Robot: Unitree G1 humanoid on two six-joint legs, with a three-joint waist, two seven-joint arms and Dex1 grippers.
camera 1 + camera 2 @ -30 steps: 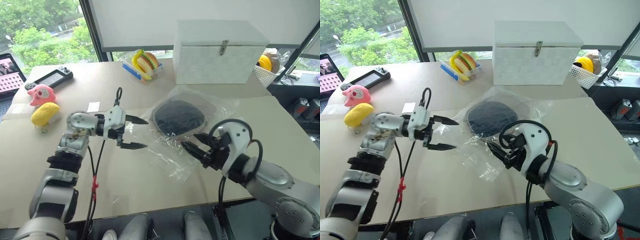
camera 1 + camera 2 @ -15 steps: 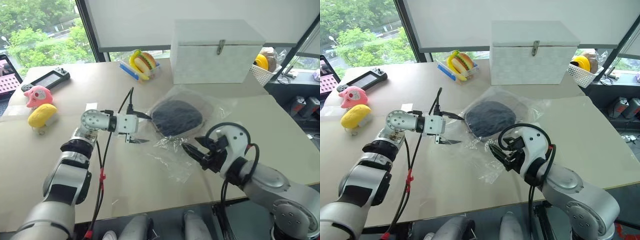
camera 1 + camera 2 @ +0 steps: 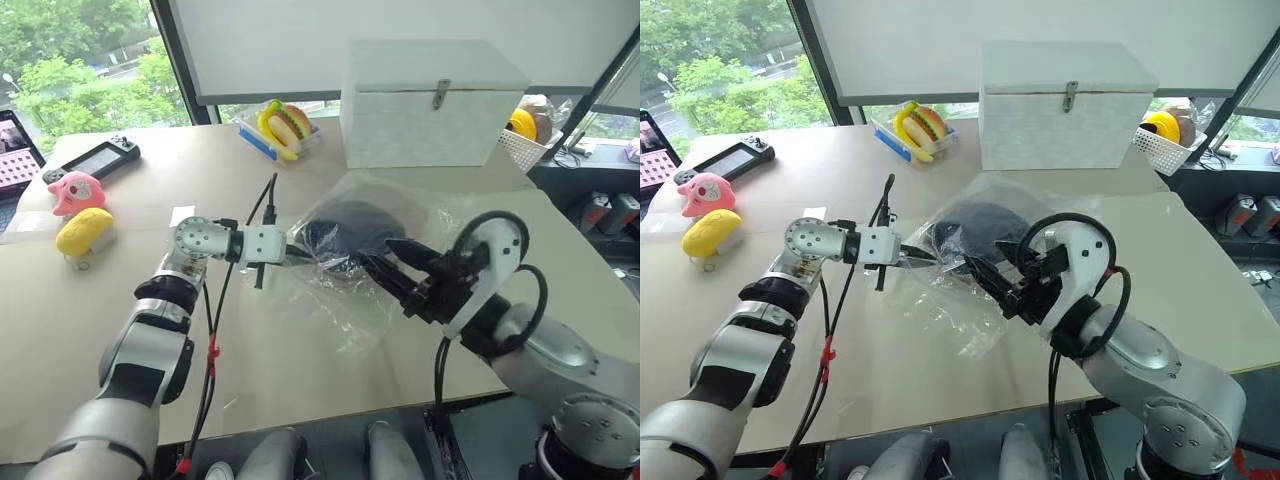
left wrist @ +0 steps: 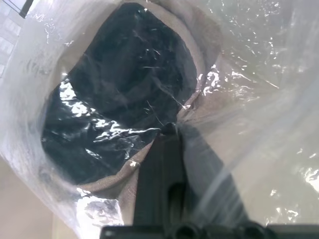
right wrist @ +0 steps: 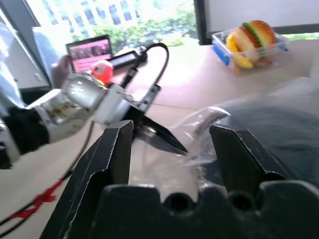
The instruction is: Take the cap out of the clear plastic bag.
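1. The bag [image 3: 375, 250] lies crinkled on the counter [image 3: 300, 370], in front of the white box [image 3: 430, 100].
2. The cap [image 4: 124, 89] sits inside the bag, dark crown showing through the plastic, tan rim at its edge.
3. The left claw [image 3: 298, 256] has its fingers together, clamped on the bag's plastic beside the cap's rim.
4. The right claw [image 3: 392, 268] hovers over the bag's near side, fingers apart, nothing between them.
5. A toy burger [image 3: 285, 125] rests behind, well apart.
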